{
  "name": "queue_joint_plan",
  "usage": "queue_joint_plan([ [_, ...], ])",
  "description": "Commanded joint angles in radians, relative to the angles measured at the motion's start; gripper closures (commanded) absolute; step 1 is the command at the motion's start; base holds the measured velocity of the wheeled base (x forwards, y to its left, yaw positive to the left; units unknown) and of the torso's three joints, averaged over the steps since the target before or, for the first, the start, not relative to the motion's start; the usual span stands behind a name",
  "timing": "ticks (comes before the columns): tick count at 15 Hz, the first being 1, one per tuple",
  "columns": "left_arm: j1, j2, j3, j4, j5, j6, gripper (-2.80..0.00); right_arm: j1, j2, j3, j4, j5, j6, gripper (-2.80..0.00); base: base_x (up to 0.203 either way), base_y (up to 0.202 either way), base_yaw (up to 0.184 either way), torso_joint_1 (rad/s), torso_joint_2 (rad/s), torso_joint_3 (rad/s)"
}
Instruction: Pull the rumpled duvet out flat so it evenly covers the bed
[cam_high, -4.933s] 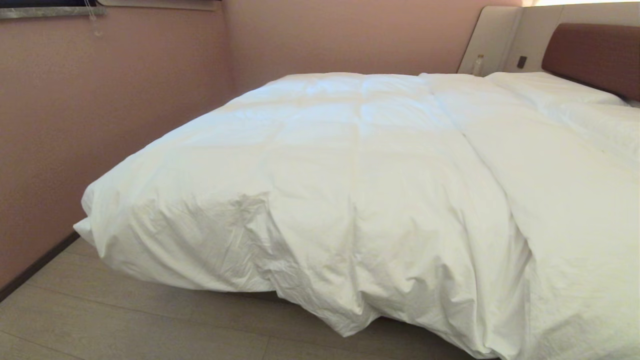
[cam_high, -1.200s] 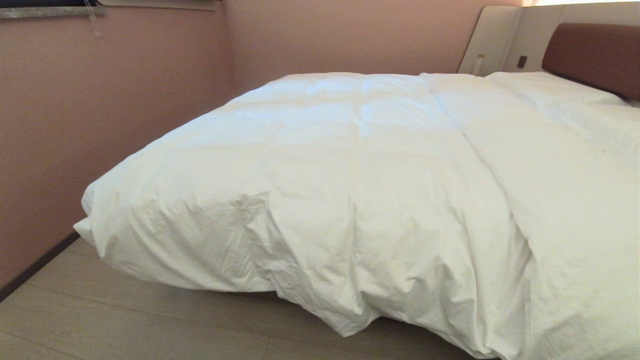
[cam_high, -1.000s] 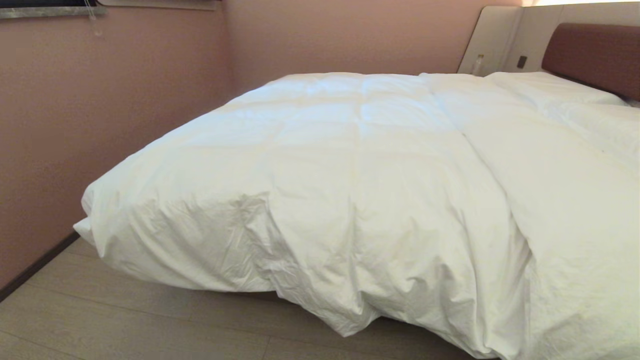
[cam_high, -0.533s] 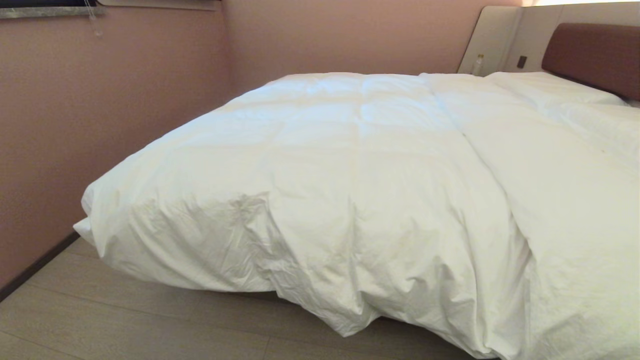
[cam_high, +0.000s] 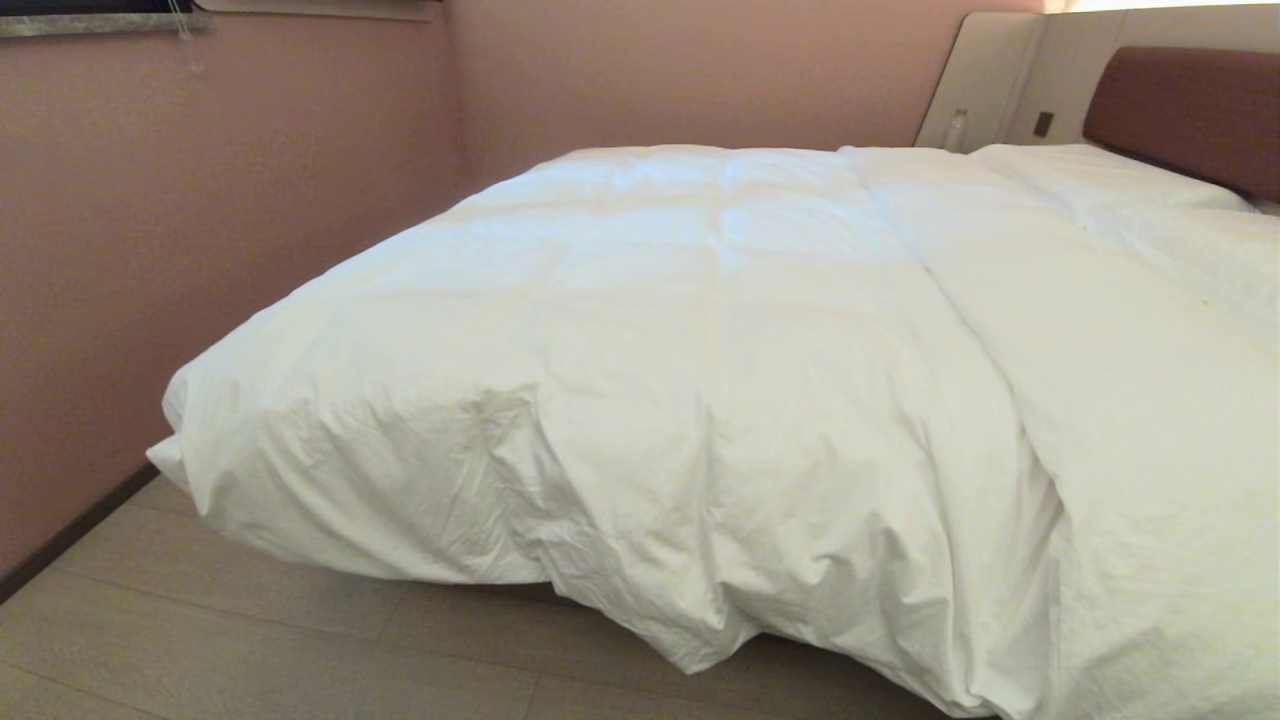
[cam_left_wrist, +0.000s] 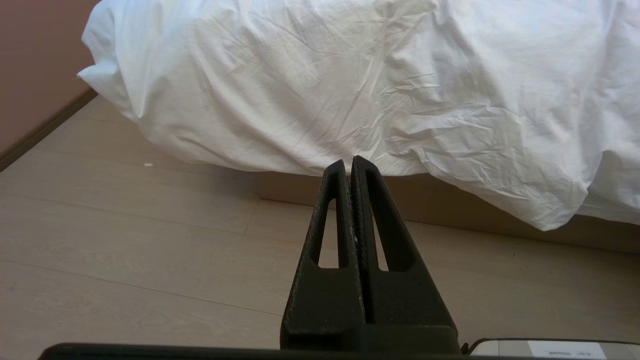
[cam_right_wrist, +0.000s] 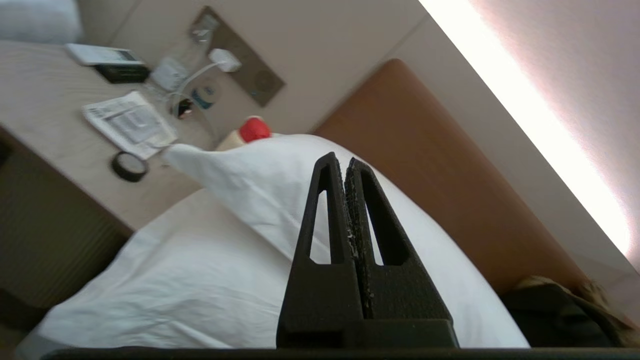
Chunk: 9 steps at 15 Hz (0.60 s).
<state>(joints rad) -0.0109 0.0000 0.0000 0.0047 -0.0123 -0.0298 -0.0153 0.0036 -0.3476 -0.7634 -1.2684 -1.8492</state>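
A: Since both grippers are pressed shut on nothing, what could be spoiled from here?

B: If the duvet (cam_high: 700, 330) is reached with closed jaws, the cloth would be pushed rather than gripped, and the bunched fold hanging over the near side of the bed (cam_left_wrist: 450, 210) could be dragged further askew.

A: How are the 2 arms posed?

B: The left gripper (cam_left_wrist: 348, 162) is held low and level above the floor (cam_left_wrist: 125, 225), aimed at the duvet's hanging edge, apart from it. The right gripper (cam_right_wrist: 338, 161) is pointed toward a pillow (cam_right_wrist: 260, 185) and the headboard (cam_right_wrist: 425, 165), touching neither.
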Motion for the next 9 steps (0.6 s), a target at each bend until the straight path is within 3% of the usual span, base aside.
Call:
queue_joint_plan([
  [1,0.0,0.0,0.0,0.0,0.0,-0.001,0.0,0.0,0.001,-0.067,-0.003,-0.005,-0.179,0.0,0.0,0.0,0.0,0.0,0.0,0.0],
  [4,0.0,0.0,0.0,0.0,0.0,-0.001,0.0,0.0,-0.001,-0.129,0.141,-0.006,-0.244,0.0,0.0,0.0,0.0,0.0,0.0,0.0],
  [9,0.0,0.0,0.0,0.0,0.0,-0.001,0.0,0.0,-0.004,-0.246,0.635,-0.002,-0.24,0.0,0.0,0.0,0.0,0.0,0.0,0.0],
])
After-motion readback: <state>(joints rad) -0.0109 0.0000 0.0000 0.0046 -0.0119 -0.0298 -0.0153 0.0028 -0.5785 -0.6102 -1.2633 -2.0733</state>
